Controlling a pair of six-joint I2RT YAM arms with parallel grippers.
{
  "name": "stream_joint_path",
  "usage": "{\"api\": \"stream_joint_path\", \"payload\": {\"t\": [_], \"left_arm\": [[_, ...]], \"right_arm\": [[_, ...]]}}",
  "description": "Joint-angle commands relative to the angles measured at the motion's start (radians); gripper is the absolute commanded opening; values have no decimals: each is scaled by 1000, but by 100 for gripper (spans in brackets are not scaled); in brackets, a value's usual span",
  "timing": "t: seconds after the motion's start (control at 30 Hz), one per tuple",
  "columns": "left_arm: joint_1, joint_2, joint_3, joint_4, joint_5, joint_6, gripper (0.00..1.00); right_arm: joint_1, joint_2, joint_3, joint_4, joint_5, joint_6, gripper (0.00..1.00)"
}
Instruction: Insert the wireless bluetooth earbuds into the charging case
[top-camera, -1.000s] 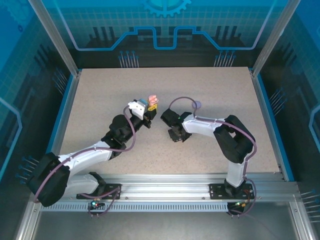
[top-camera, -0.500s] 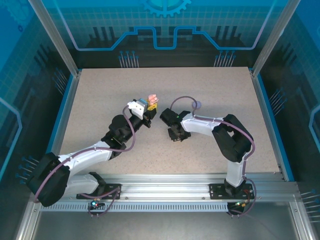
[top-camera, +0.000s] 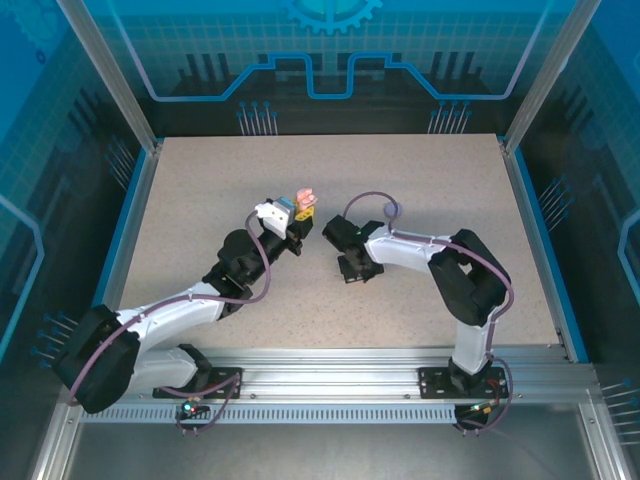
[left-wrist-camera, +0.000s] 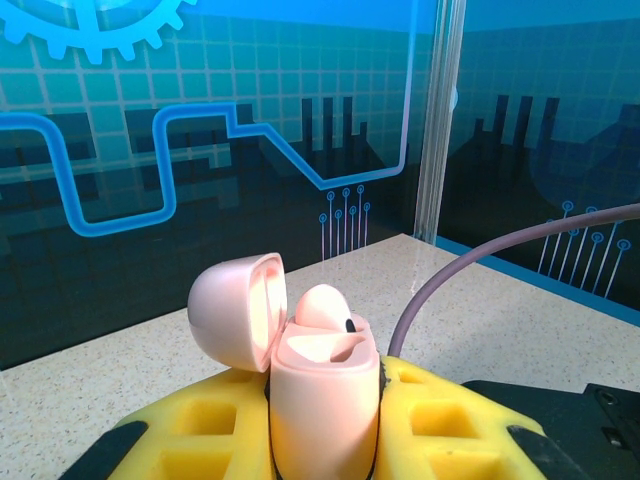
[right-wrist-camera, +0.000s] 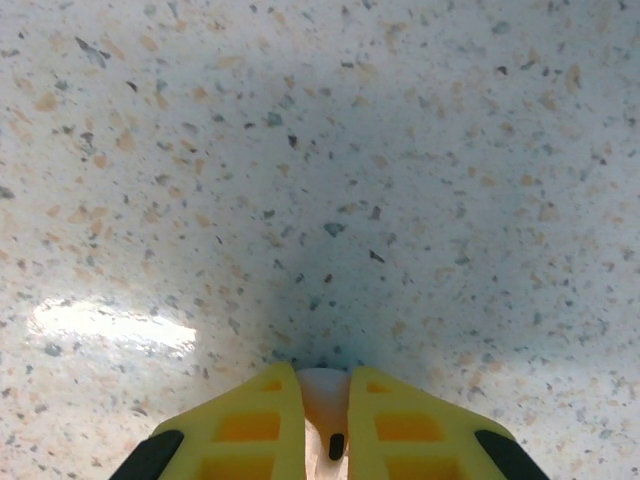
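Pale pink and glossy, the case (left-wrist-camera: 322, 400) stands upright, clamped between the yellow left fingers (left-wrist-camera: 415, 400), which are closed on its lower body. Its lid (left-wrist-camera: 235, 310) is hinged open and tipped back to the left in the left wrist view. A seated bud (left-wrist-camera: 325, 305) of the same pink sits in the case, its rounded head and a small dark spot showing above the rim. A purple cable (left-wrist-camera: 480, 270) arcs up on the right, behind the fingers. From above, the left arm reaches toward the middle of the speckled bench (top-camera: 200, 190) and holds the case (top-camera: 306, 197) up off the surface. The right arm bends in from the other side, its wrist pointing down at the bench near the case but apart from it. In the right wrist view the right fingers (right-wrist-camera: 285, 400) are drawn close together, with a held bud (right-wrist-camera: 322, 395), pale pink with a dark spot, pinched in the narrow gap between them. They hang over bare bench, and their shadow pools just beneath.
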Motion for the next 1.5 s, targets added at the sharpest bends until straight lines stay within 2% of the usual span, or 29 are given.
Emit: {"api": "stream_joint_path", "payload": {"t": [0.0, 0.2, 0.43, 0.8, 1.13, 1.33, 1.47], "left_arm": [[-5, 0, -8, 46, 1, 20, 0], [-5, 9, -17, 68, 37, 60, 0], [-5, 17, -16, 119, 160, 184, 0], [-5, 29, 77, 118, 284, 344, 0], [-7, 51, 191, 97, 385, 416, 0], [-11, 81, 217, 109, 392, 426, 0], [-18, 90, 231, 101, 391, 420, 0]], "right_arm": [[-12, -81, -21, -7, -15, -13, 8], [-22, -207, -34, 13, -10, -33, 9], [-49, -422, -50, 57, -8, -73, 9], [-66, -674, 33, 147, -10, -176, 10], [-66, -857, -6, 366, -100, -215, 10], [-60, -941, -81, 527, -162, -221, 10], [-48, -934, -95, 587, -187, -232, 9]]}}
